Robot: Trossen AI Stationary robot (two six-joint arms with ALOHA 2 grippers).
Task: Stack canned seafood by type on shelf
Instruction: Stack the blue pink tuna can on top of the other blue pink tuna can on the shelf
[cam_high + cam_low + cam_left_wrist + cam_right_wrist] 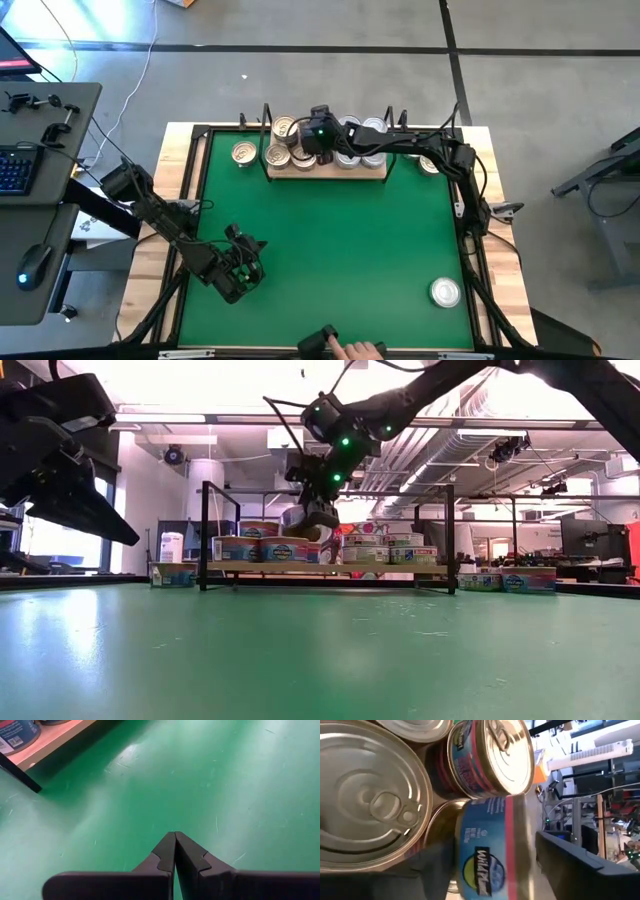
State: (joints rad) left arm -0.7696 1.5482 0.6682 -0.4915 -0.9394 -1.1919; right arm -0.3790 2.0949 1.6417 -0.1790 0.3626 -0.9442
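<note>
We see a plain green mat [330,240] under the dark, near-black left gripper [175,851]. Between the black fingers of the right gripper [485,865] a tin [487,847] shows a blue label with a pink band and yellow-green emblem. Beside it, tins [367,795] have silver ribbed lids; the shelf [330,568] is pale wood.

The left arm rests low over the near-left part of the table, its left gripper [175,851] pointing down and forward — fingertips pressed together, nothing between them. The right arm reaches across the far edge, wrist bent downward, its right gripper [318,520] hanging with fingers spread apart.
</note>
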